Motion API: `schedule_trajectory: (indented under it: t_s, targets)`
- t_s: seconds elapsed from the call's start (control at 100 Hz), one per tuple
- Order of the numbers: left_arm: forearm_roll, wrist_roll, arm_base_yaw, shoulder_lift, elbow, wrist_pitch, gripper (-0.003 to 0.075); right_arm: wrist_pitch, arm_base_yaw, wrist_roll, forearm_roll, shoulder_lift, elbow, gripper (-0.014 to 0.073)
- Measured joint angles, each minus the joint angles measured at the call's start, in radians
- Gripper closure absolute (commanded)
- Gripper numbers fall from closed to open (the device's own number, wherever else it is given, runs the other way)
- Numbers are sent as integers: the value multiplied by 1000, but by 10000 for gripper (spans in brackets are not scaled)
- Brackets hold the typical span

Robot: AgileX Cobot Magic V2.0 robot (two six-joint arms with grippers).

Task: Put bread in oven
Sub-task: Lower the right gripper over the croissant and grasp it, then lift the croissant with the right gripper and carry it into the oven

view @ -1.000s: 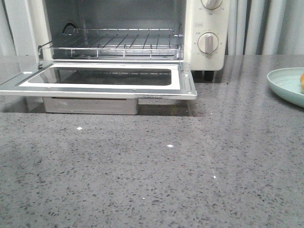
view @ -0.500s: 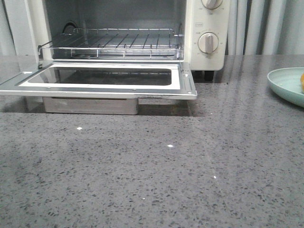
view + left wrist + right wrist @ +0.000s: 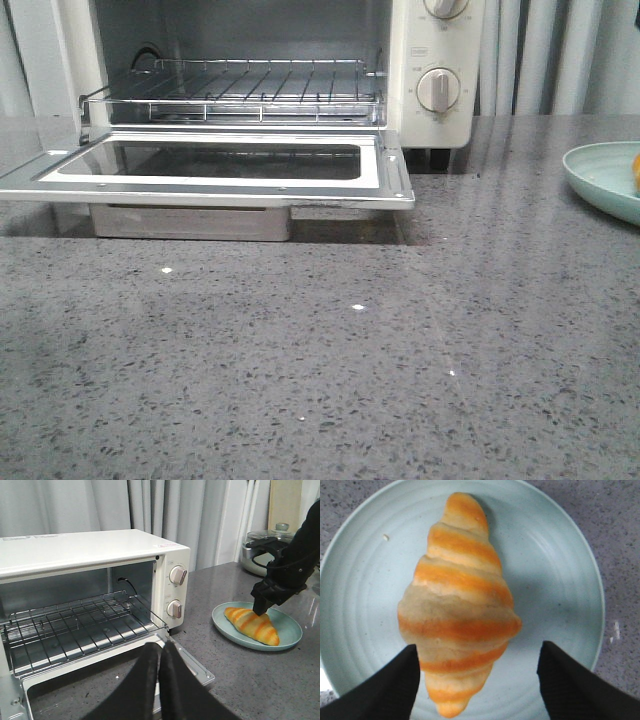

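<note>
The bread (image 3: 460, 605), an orange croissant with cream stripes, lies on a pale green plate (image 3: 555, 565). My right gripper (image 3: 477, 652) is open just above it, one finger on each side of its near end, not touching. In the left wrist view the bread (image 3: 252, 625) and the right arm (image 3: 290, 565) over it show. The cream-white oven (image 3: 435, 70) stands at the back left with its door (image 3: 215, 170) folded down and the wire rack (image 3: 240, 90) bare. My left gripper (image 3: 159, 652) is shut and empty in front of the door.
The plate's rim (image 3: 600, 180) shows at the right edge of the front view, with a sliver of bread. A glass-lidded pot (image 3: 260, 547) stands behind the plate. Grey curtains hang behind the speckled grey counter (image 3: 320, 370).
</note>
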Motion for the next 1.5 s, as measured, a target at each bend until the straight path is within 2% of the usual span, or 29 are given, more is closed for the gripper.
schedule_trajectory:
  t_s: [0.33,0.4,0.49,0.61,0.62,0.67,0.9,1.08,1.29,1.5]
  targets:
    - [7,0,0,0,0,0,742,-34,0,0,-1,78,0,142]
    - [7,0,0,0,0,0,742,-34,0,0,-1,91,0,174]
    - [7,0,0,0,0,0,742,-38,0,0,-1,101,-2,294]
    - [7,0,0,-2,0,0,742,-39,0,0,-1,102,-2,540]
    - [7,0,0,-2,0,0,742,-39,0,0,-1,102,-2,586]
    - [7,0,0,-2,0,0,742,-42,0,0,-1,102,-2,671]
    - [35,0,0,-39,-5,16,742,-32,0,-2,-1,105,-5,662]
    - [70,0,0,-85,-51,119,742,67,32,-37,-6,76,-29,662]
    - [116,-59,7,-125,-61,162,742,136,153,-96,-6,-37,-49,662]
    - [144,-105,73,-129,-61,165,742,178,357,-132,-6,-144,-51,662]
